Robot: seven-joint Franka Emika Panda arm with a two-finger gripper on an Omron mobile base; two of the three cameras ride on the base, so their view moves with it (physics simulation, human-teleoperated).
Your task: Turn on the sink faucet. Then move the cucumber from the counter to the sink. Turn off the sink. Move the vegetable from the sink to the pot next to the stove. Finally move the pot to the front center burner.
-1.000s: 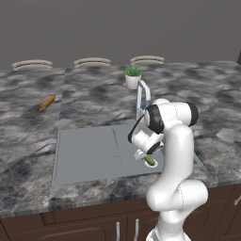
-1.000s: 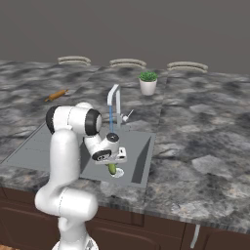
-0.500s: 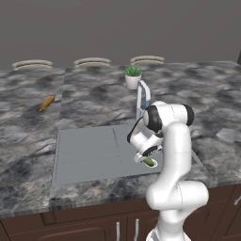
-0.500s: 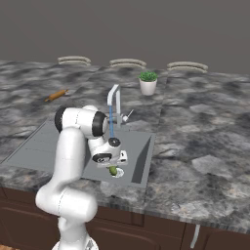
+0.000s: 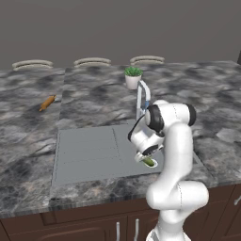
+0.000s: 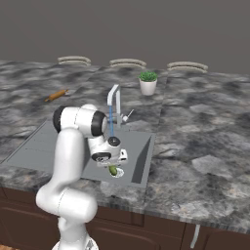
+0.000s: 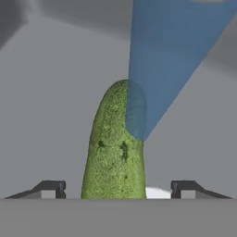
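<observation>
Pincer gapes wide, clear of cucumber, seemingly resting in grey sink.

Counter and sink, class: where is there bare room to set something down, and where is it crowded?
Free: the sink's ribbed drainboard half, and the counter right of the basin. Also free: the stretch between the orange object and the potted plant. Crowded: the basin's faucet end, where the gripper, cucumber, sink faucet and running water meet.
</observation>
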